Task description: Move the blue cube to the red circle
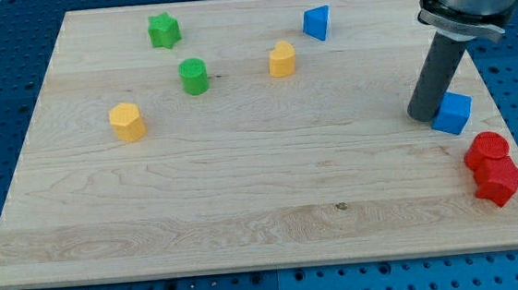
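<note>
Surface: pale wooden board (266, 228) on a blue perforated bench. Tool: my tip (422, 115), a bare rod gripping nothing, resting on the board. Blue cube (452, 113): touching the tip, on its right. Red circle (488, 149): below-right of the tip, near the cube, against a red star (500, 182). Blue triangle (317, 22), two yellow and two green blocks: well apart, to the tip's left.
</note>
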Controlling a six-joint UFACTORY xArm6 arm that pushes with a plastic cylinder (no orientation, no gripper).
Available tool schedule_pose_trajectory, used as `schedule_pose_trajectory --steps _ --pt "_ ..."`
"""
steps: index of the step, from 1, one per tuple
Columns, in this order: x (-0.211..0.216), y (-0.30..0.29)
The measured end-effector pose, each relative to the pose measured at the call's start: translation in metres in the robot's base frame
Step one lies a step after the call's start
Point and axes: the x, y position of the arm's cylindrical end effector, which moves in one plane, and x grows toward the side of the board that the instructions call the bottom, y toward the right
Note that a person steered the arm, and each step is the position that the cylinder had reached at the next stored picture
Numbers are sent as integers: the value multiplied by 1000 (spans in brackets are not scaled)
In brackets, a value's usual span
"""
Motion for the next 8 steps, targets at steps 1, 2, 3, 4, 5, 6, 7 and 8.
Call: schedule_pose_trajectory --steps 1,2,3,4,5,6,7,8 --pt "11 8" --pt "6 2" --pt "-27 -9" --pt "-31 11" --pt "-30 11" --pt "-26 16" --pt "-26 16" --pt "-26 16"
